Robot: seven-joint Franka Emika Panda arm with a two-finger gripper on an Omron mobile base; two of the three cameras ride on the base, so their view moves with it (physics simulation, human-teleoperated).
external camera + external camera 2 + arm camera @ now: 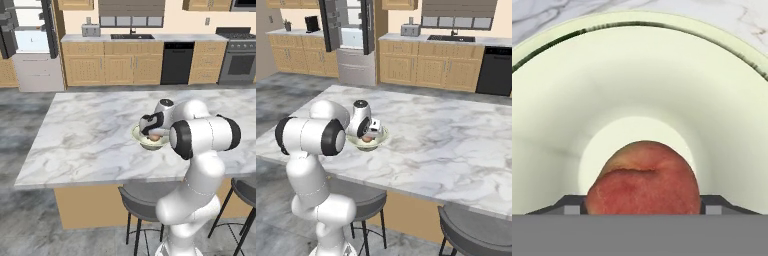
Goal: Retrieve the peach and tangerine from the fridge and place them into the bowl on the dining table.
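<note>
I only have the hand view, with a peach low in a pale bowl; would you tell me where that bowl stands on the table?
Observer: The bowl stands on the dining table, near the edge closest to the robot, with a grey stool tucked below that edge.
Operator: Thank you. How is it being reached?
Observer: The arm bends over from the near side, and the pincer points down into the bowl.
Operator: And is the fridge shut?
Observer: No, the fridge across the room has both upper doors open.
</note>
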